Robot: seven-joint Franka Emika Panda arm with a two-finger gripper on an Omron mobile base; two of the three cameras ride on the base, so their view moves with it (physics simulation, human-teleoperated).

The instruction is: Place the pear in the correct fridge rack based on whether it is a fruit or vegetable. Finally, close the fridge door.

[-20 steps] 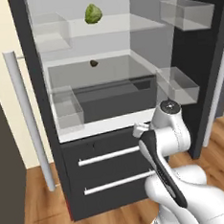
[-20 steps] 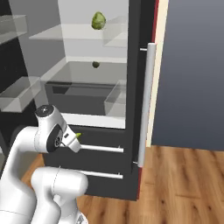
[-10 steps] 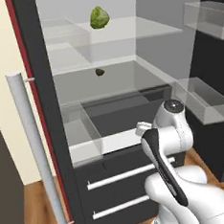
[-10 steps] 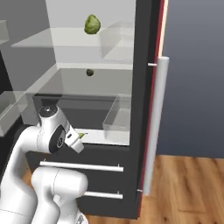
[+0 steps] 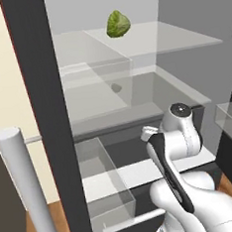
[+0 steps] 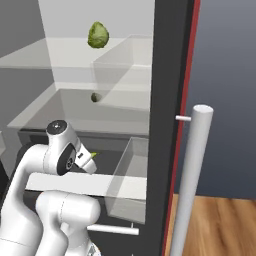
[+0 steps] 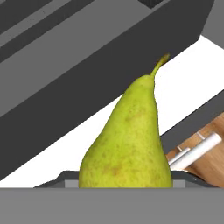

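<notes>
My claw's tips show low in the hand view, one on each side of the pear, apart by its width. The pear (image 7: 127, 144) is cut off there: its round base runs out of sight, neck and stem showing. In the right base view just a sliver of yellow-green pokes out past my wrist, the rest hidden behind my arm. The fridge door (image 6: 172, 100) runs off the top and bottom edges, and its silver bar handle (image 6: 192, 180) drops out at the bottom. On the middle glass shelf (image 5: 97, 102) a small dark thing (image 5: 116, 87) sits, too tiny to name.
</notes>
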